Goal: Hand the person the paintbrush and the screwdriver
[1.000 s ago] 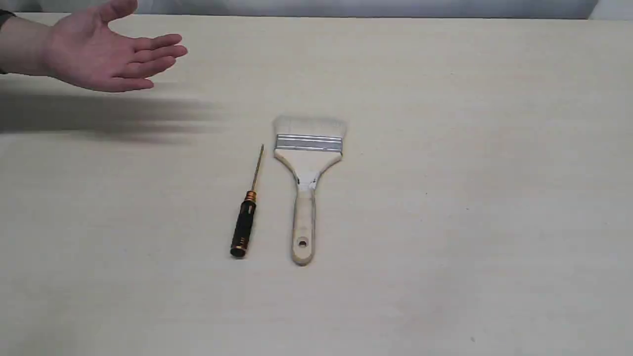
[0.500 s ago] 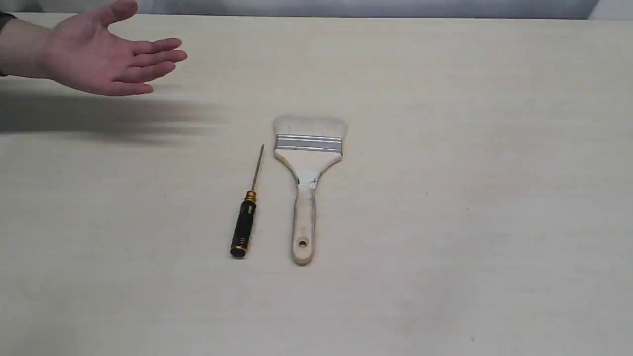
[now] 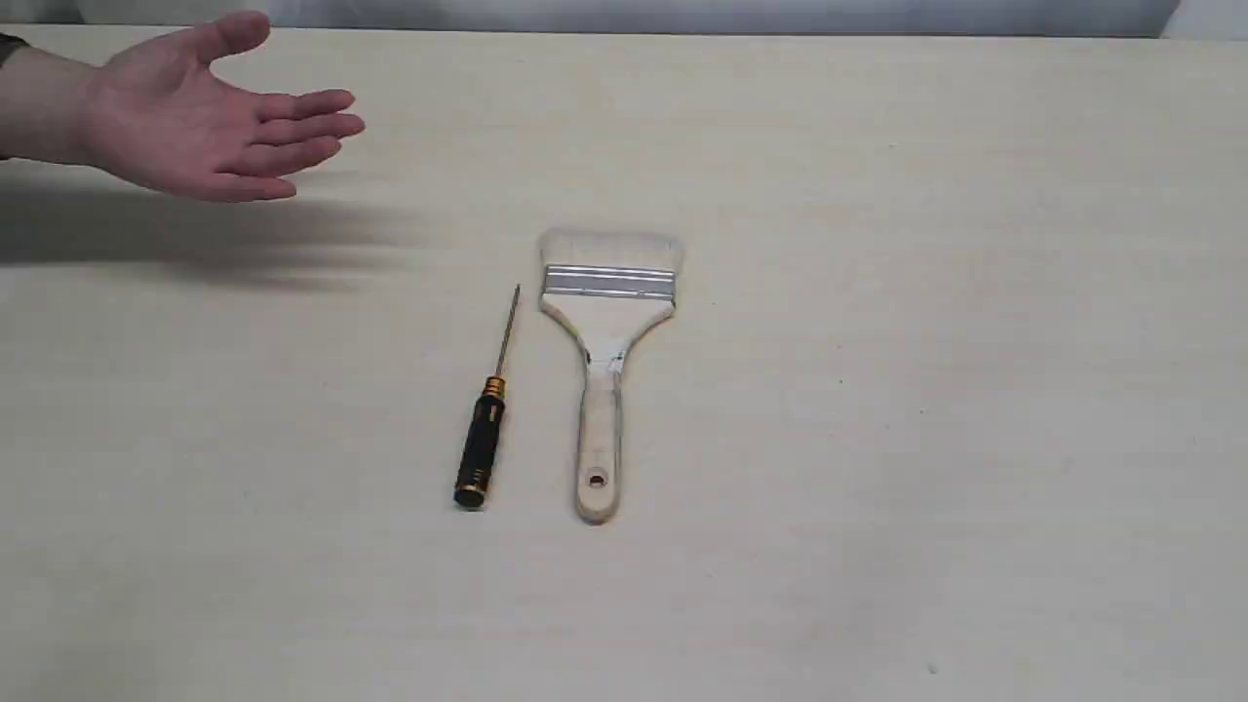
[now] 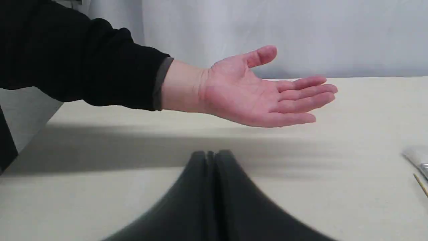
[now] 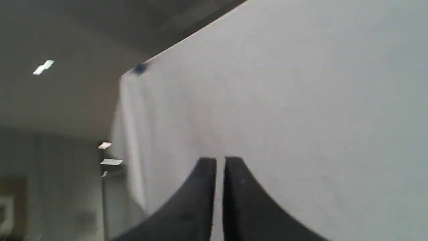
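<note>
The paintbrush lies flat at the table's middle, pale bristles away from the camera, wooden handle toward it. Just left of it lies the screwdriver, black handle near, thin brass shaft pointing away. The person's hand hovers palm up over the far left of the table, and it fills the left wrist view as the hand with a dark sleeve. My left gripper is shut and empty, well above the table short of that hand. My right gripper is shut, empty, pointing at a grey wall. Neither gripper shows in the exterior view.
The pale table stretches bare to the right of the tools. A grey backdrop runs along its far edge. The hand's shadow falls on the table's left part. The brush's bristle corner and the screwdriver tip peek into the left wrist view.
The person's hand has sunk slightly toward the table and shifted a little. The paintbrush and the screwdriver have not moved.
</note>
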Robot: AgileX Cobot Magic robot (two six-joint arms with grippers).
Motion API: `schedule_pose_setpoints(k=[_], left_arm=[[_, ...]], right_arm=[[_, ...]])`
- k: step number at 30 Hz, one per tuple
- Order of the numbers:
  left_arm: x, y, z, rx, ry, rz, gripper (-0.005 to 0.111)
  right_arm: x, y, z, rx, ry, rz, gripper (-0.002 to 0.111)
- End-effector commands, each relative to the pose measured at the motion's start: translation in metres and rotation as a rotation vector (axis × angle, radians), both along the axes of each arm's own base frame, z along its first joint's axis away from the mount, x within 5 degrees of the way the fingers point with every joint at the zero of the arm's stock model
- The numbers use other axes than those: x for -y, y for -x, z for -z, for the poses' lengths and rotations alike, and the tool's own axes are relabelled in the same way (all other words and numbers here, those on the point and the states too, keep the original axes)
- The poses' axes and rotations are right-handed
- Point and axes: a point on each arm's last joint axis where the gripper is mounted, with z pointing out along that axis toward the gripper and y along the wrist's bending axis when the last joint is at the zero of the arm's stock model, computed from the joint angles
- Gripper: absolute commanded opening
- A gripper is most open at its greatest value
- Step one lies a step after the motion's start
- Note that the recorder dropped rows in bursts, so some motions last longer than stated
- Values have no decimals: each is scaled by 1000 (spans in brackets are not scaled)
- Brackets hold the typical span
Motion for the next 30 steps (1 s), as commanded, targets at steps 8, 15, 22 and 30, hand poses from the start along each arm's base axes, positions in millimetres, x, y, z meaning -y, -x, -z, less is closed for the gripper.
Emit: schedule_pose_setpoints(k=[8, 15, 22, 30], left_arm=[[1, 0, 0, 6, 6, 9, 0], [1, 0, 0, 6, 4, 9, 0], [1, 0, 0, 7, 2, 8, 0], [1, 0, 0, 7, 4, 9, 0]], right_arm=[[-23, 6, -94, -107, 382, -82, 47], [-45, -21, -126, -234, 669, -372, 70], [-47, -64, -148, -349, 633, -487, 71], [-50, -119, -129, -520, 619, -635, 71]])
